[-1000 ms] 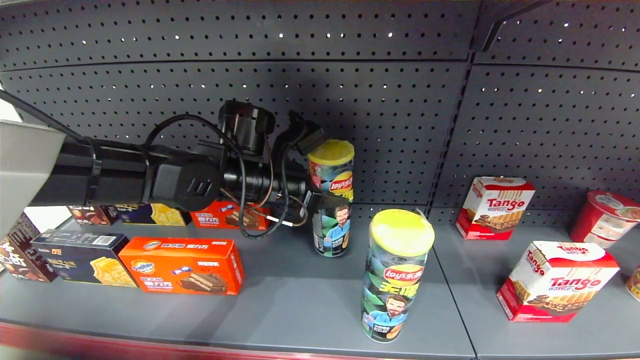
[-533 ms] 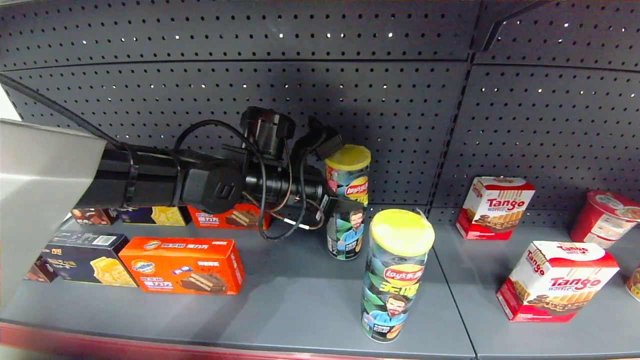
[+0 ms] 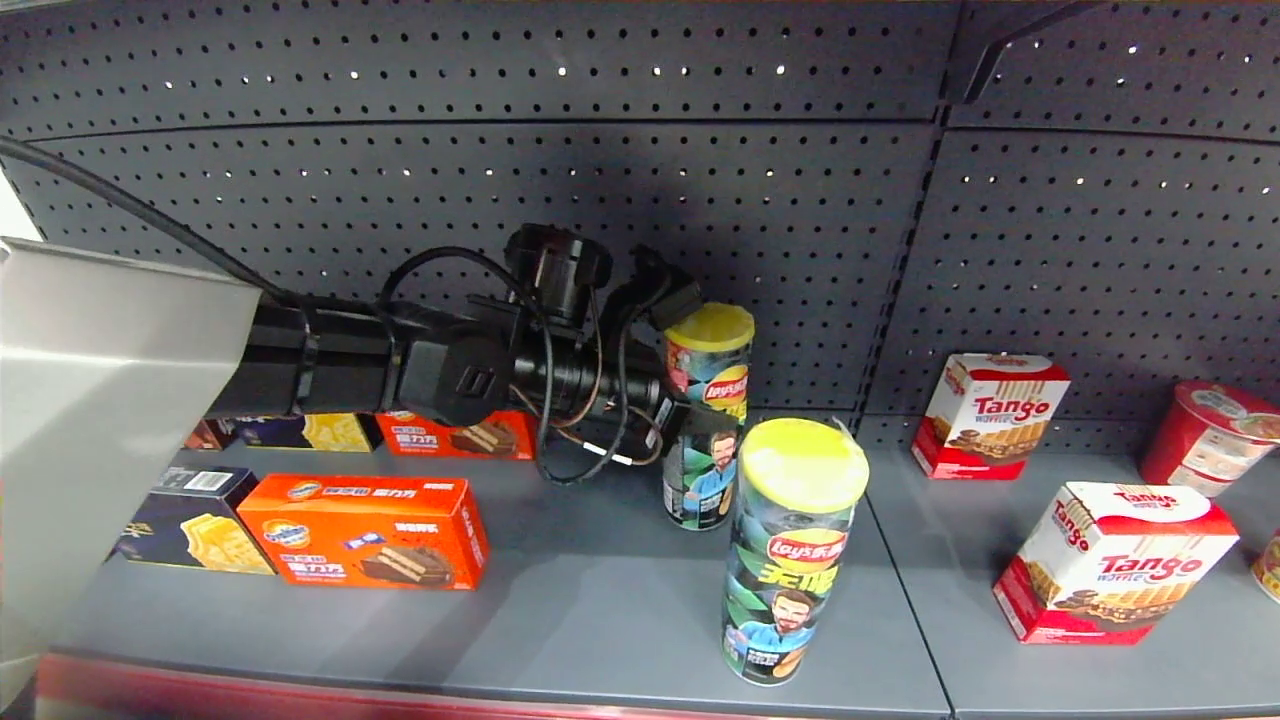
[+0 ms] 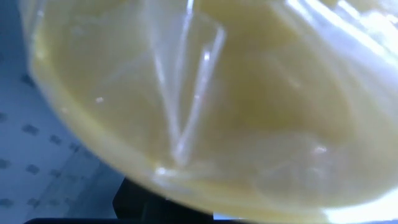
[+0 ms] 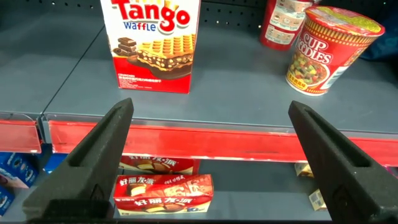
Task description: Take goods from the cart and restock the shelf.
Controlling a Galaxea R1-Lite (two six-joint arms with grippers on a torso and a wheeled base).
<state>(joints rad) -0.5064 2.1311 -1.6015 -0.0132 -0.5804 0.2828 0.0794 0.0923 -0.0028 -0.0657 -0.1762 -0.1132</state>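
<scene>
- Clamped round the middle of the far chips can (image 3: 708,420) with the left gripper (image 3: 672,425): upright, toward the far side of the shelf (image 3: 600,600), just behind and left of the near chips can (image 3: 795,545)
- Cannot tell whether the far chips can's base is touching the shelf or just above it
- Could topple the far chips can if let go while above the deck or off plumb; judged tall, narrow and light, so little margin
- Could clip the near chips can when drawing the arm back, given how close the two stand
- Could drag the loose cables (image 3: 560,440) across the far orange box (image 3: 455,435) lying just under the wrist
- Spread wide and holding nothing at the right gripper (image 5: 209,109), hanging near the red shelf edge (image 5: 205,140), well apart from the cans
- From the head view: the spacing of both cans and the wrist's approach; from the left wrist view, the yellow lid (image 4: 236,106) very close up, nothing of base or gap
- From the right wrist view: a waffle box (image 5: 152,43) and cup noodles (image 5: 333,43), plus boxes on a lower shelf (image 5: 165,190) that the head view doesn't take in
</scene>
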